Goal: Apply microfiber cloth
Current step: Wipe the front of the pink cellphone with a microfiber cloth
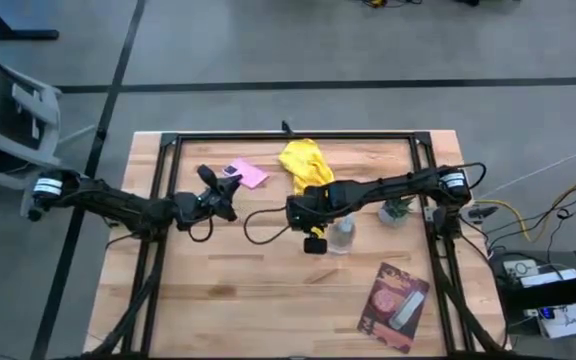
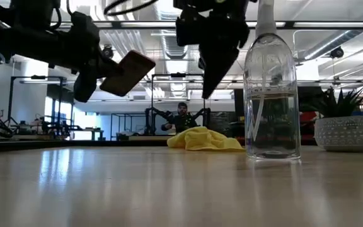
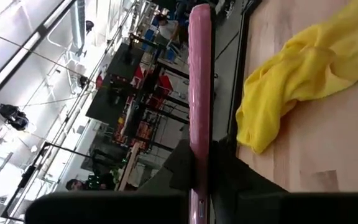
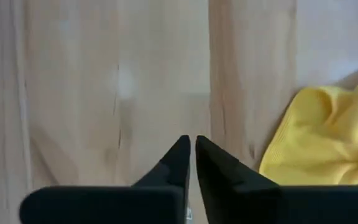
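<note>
High view: yellow cloth (image 1: 305,163) bunched at the far middle of the table (image 1: 258,290), untouched. Right gripper (image 1: 298,212) hanging just near of it, over bare wood; fingertips pressed together on nothing, plain in the right wrist view, cloth (image 4: 325,149) off to one side. Left gripper (image 1: 230,183) raised over the left of the table, pinching a pink flat phone-like thing (image 1: 248,174) by its lower end, edge-on in the left wrist view (image 3: 199,93).

Risks, as a guess. Fingers need spreading before any reach for the cloth; going in closed would only shove it toward the far rail. A shallow pinch on one fold could slip free, or drag the cloth along instead of lifting it. Pink thing held at one end only, so a firm wipe could lever it out of the left grip.

Around: clear spray bottle (image 1: 341,236) standing just right of the right gripper and close beside the arm, likely to tip on a careless swing. Small potted plant (image 1: 396,211) farther right. Red-and-dark packet (image 1: 396,305) near right, well apart. Loose black cable (image 1: 260,228) looping between the two grippers, a possible snag. Person far off in the room in the low view (image 2: 182,117).
</note>
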{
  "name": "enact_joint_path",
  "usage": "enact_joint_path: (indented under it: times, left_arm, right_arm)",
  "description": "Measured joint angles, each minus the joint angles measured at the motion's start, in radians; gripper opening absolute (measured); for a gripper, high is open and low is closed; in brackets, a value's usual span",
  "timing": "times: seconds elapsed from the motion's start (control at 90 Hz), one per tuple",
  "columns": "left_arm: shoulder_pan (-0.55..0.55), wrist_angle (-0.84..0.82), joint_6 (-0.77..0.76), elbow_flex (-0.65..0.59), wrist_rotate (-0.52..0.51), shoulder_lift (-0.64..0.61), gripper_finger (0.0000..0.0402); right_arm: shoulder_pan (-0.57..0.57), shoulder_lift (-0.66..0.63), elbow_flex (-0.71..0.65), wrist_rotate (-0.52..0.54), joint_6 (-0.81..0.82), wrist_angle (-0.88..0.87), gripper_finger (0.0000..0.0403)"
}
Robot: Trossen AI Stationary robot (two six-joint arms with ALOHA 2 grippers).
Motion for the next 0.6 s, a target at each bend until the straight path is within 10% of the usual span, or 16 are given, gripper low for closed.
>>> enact_joint_path:
  times: [0.433, 0.6]
  left_arm:
    - [0.000, 0.000, -0.002, 0.000, 0.000, 0.000, 0.0009]
    - [0.000, 0.001, -0.003, 0.000, 0.000, 0.000, 0.0009]
  right_arm:
    - [0.014, -0.001, -0.155, -0.004, 0.124, -0.078, 0.0003]
    - [0.008, 0.000, -0.171, 0.157, 0.119, -0.038, 0.0001]
